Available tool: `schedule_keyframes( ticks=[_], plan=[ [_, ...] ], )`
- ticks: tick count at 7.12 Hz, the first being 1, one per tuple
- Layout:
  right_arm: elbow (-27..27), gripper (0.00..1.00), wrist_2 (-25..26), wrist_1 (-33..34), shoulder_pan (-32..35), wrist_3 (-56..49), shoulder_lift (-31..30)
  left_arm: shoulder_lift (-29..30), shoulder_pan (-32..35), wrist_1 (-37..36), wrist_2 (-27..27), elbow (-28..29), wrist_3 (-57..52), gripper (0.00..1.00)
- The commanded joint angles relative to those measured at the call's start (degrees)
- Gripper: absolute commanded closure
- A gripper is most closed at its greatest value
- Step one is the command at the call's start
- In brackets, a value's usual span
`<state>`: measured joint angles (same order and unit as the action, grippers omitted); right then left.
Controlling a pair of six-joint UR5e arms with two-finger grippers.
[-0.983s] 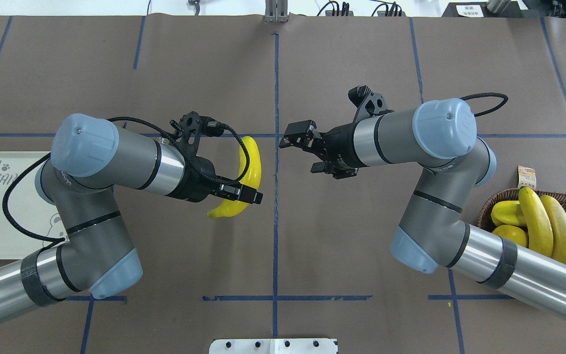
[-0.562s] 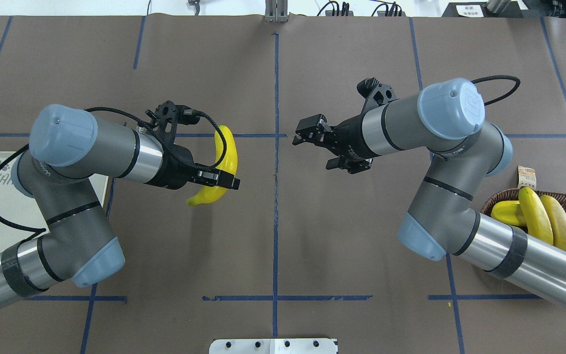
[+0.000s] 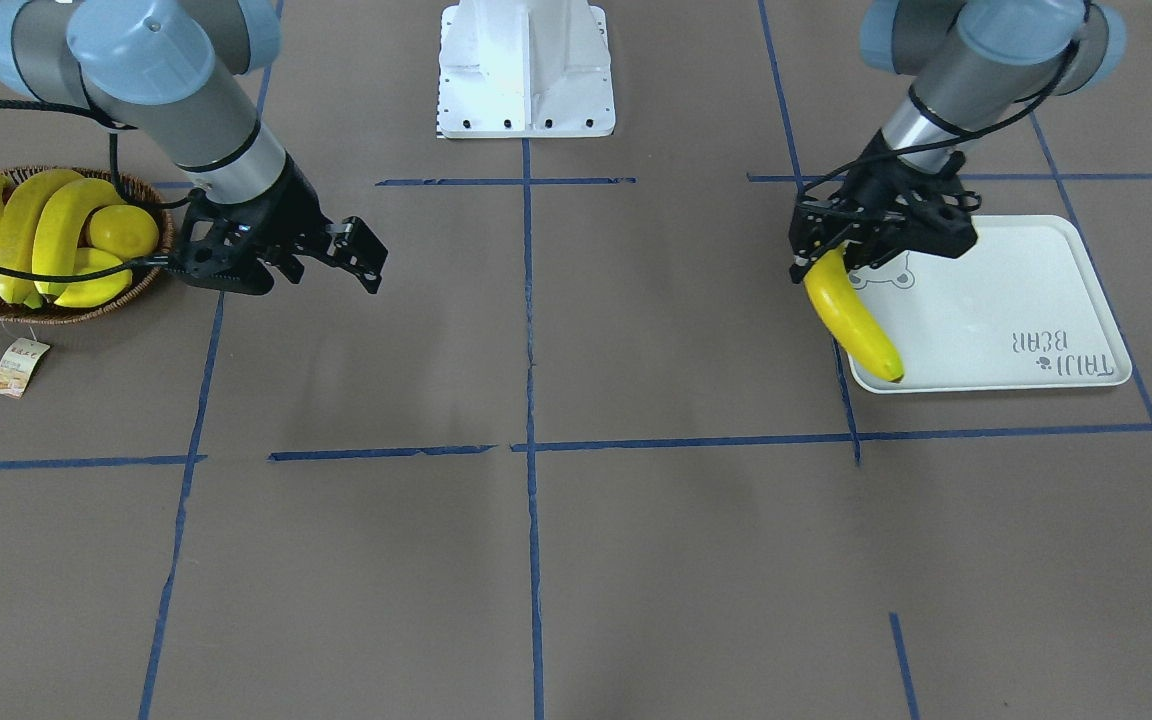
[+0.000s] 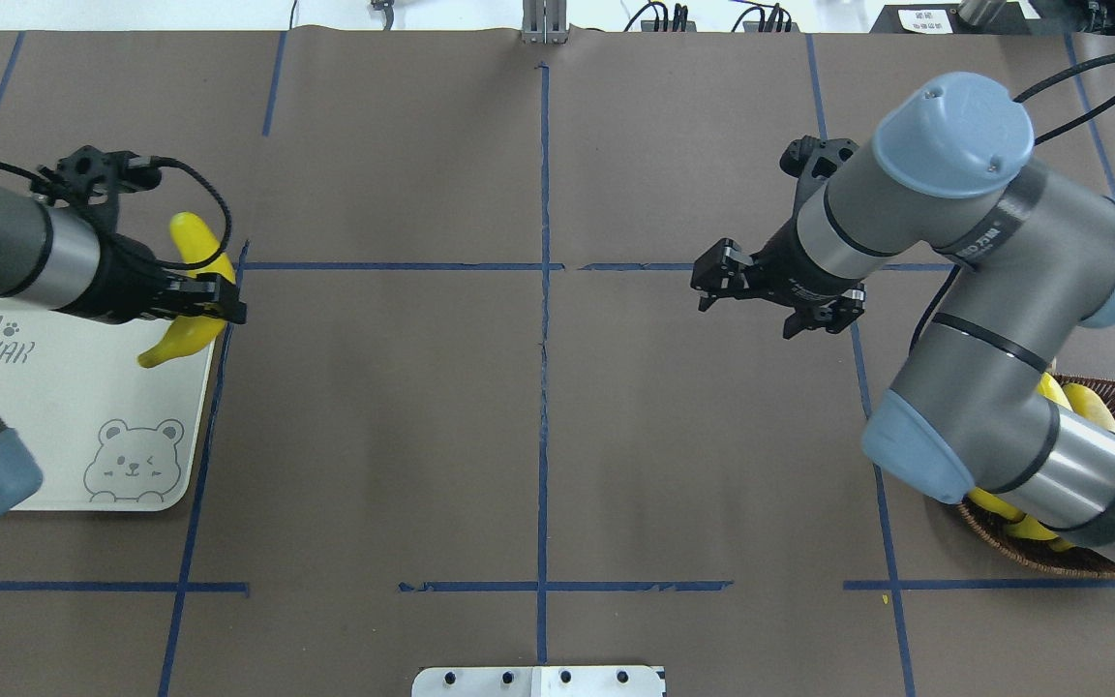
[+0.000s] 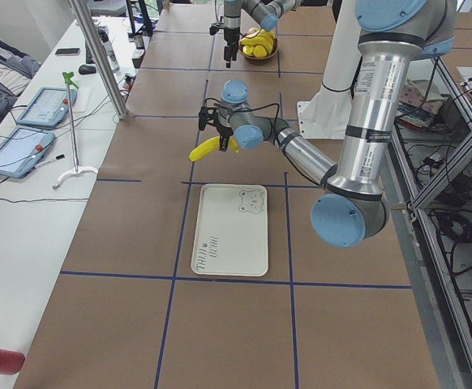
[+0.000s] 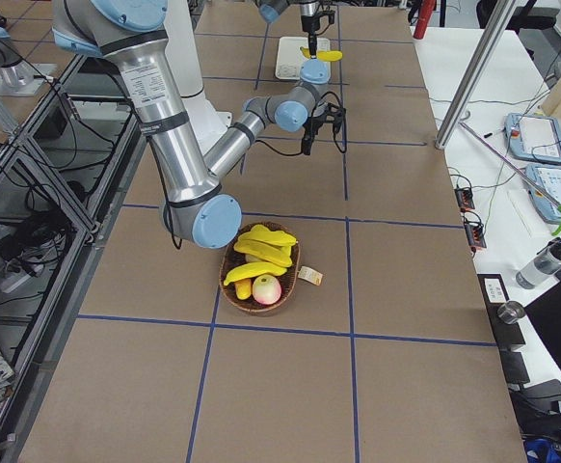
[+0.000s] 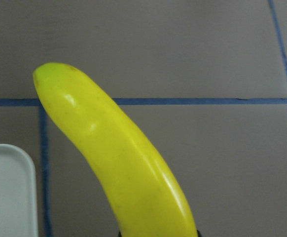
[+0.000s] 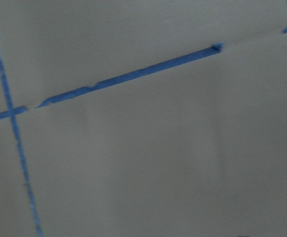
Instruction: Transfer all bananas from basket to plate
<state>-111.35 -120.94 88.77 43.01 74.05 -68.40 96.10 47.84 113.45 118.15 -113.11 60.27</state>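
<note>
Left gripper (image 4: 197, 298) is clamped on one banana (image 3: 851, 318), which hangs over the plate's (image 3: 1006, 300) left rim, right of centre in the front view. It is not yet set down. Right gripper (image 4: 749, 302) is spread open and empty, over bare table right of centre in the overhead view. Other bananas (image 3: 34, 215) are piled in the basket (image 3: 56, 310), far left of the front view.

The skin looks glossy. Judge it light, stiff, slippery and prone to swivel in the jaws. You'd best pinch across the mid-curve, narrow way, and lower flat before release.
</note>
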Motion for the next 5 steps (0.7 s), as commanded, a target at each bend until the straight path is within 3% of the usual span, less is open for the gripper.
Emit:
schedule_keyframes(
  ticks=[1, 2, 4, 5],
  plan=[
    [-5.01, 0.0, -0.69, 4.91, 4.51, -15.78, -9.26, -10.27, 5.49, -0.95, 0.59, -1.41, -11.25, 1.0],
    [-5.02, 0.0, -2.96, 5.01, 8.45, -24.39, -13.04, -15.1, 6.64, -0.43, 1.03, -0.8, -17.06, 0.99],
    [-4.93, 0.0, -6.31, 4.83, 16.8, -41.54, -20.52, -18.65, 7.09, 1.93, 0.86, 0.52, -21.24, 0.99],
    [-4.67, 0.0, -7.98, 4.83, 19.71, -46.23, -22.38, -20.15, 7.09, 8.13, 0.94, 3.92, -21.07, 0.99]
  ],
)
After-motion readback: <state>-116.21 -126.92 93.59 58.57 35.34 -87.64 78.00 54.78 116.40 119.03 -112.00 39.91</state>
